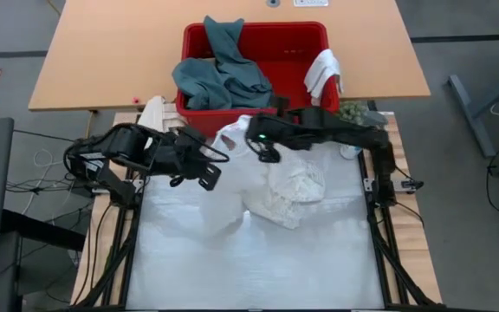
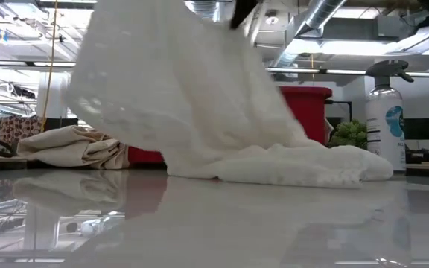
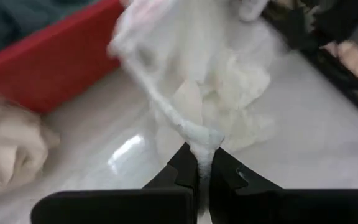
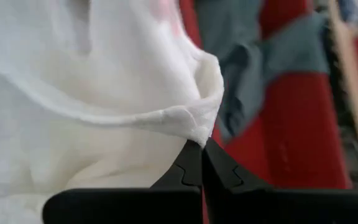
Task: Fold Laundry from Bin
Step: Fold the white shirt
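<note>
The white textured towel is held up between my two grippers near the table's far edge, in front of the red bin. Its lower part lies crumpled on the table. My left gripper and my right gripper are both shut on the towel's raised top edge. A teal-green garment hangs over the bin's near left rim. A small white cloth is draped over the bin's right rim. My left gripper pinches a bunched, rope-like stretch of the towel's edge between its two fingers, slanting down from the table's left. The cloth runs off from there toward my right gripper. My right gripper pinches a corner of the towel's hemmed edge between its fingertips, slanting down from the table's right. The towel hangs from that corner in a broad sheet, its lower part on the table.
A cream bundled canvas cloth lies at the table's far left beside the bin. A spray bottle and a small green plant stand at the far right. The near half of the white table lies bare.
</note>
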